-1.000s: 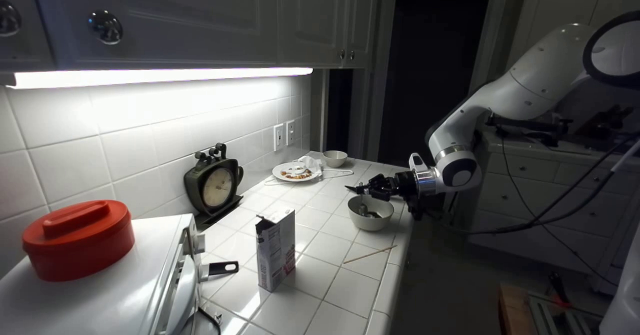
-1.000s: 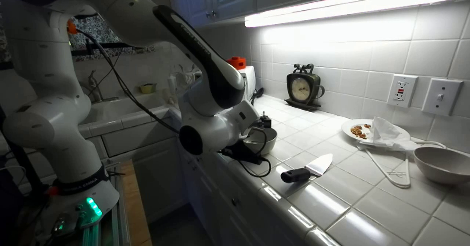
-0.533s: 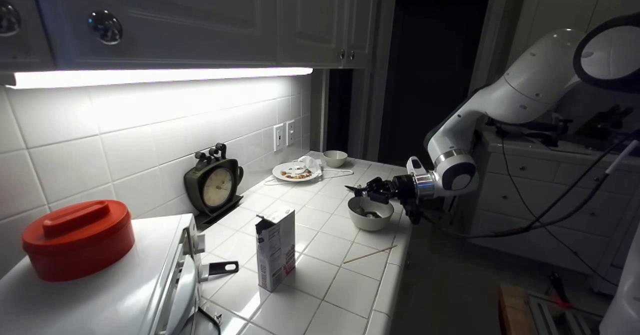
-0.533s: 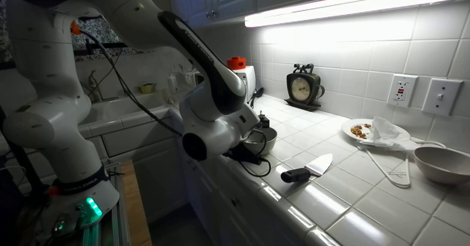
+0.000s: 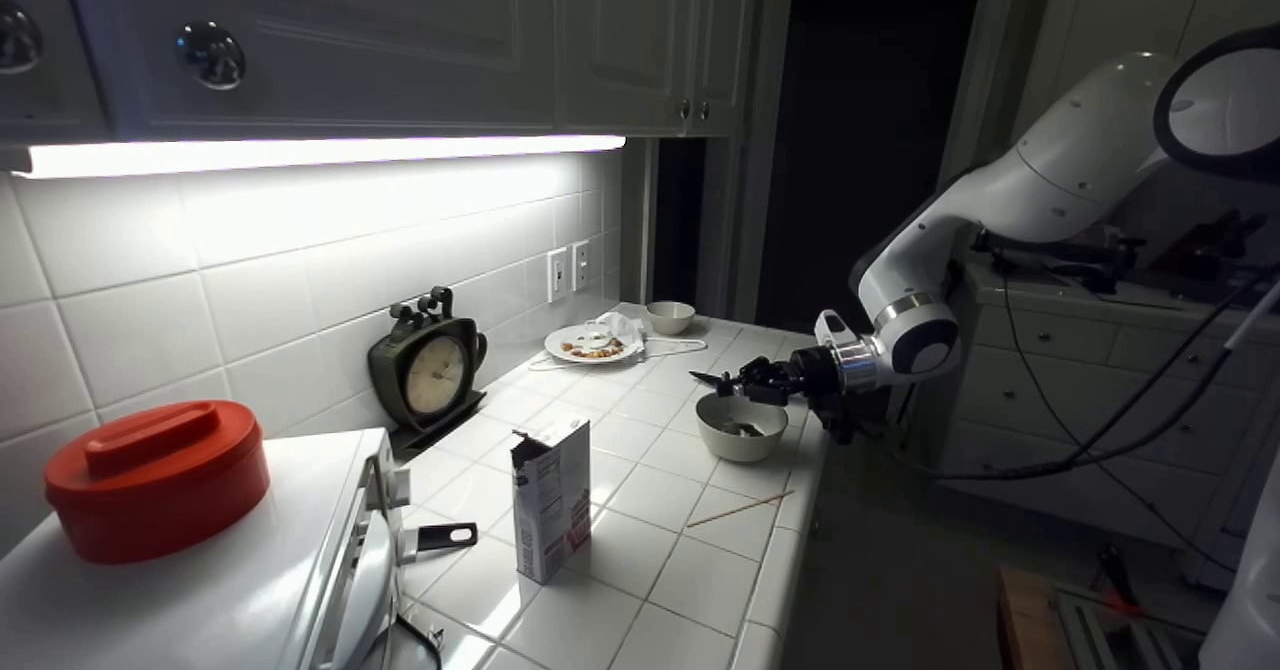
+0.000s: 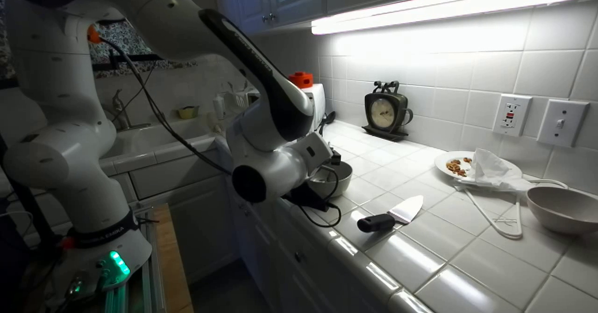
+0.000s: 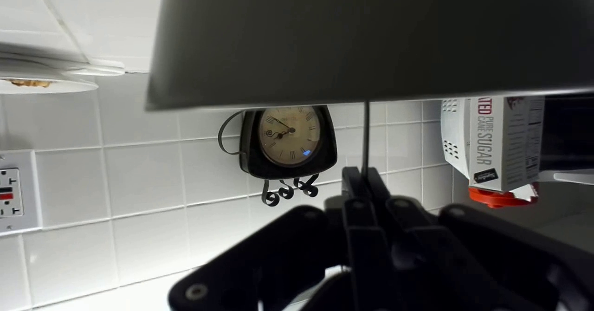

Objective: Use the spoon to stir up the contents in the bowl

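While the spoon point(image 7: 366, 132) is pinched by the end effector point(image 7: 365, 176) in the wrist view, its lower end is hidden, presumably inside the bowl point(image 7: 325, 42). Its thin handle is judged light, stiff and apt to swivel, best held high. In an exterior view, the grasp is seen over the bowl point(image 5: 735, 450); in an exterior view, it is masked by the arm point(image 6: 280, 170).
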You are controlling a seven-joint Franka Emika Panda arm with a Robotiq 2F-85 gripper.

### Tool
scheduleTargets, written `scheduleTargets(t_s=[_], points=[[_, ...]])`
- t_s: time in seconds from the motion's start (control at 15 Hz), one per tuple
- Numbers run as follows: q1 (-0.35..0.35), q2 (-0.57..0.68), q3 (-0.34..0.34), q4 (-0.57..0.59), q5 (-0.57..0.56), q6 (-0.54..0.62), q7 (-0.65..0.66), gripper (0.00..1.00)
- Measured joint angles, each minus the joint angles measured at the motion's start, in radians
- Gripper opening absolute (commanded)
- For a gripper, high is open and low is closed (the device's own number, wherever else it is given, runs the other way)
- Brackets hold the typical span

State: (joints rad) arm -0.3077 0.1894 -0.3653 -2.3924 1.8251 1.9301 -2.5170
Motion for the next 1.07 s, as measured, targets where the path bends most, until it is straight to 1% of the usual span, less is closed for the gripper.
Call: scheduleTargets(t_s=[0.2,0.6,0.87,1.07], points=[[0.001,-0.011,-0.002,0.003,-0.007,0.04,0.034,0.01],[0.007,-0.031,0.001,0.017,0.016,0.153,0.022,0.01],[0.008,-0.023,0.007,0.018,0.08,0.159,-0.042,0.01],[0.008,-0.006,0.014,0.019,0.135,0.134,-0.081,0.01]])
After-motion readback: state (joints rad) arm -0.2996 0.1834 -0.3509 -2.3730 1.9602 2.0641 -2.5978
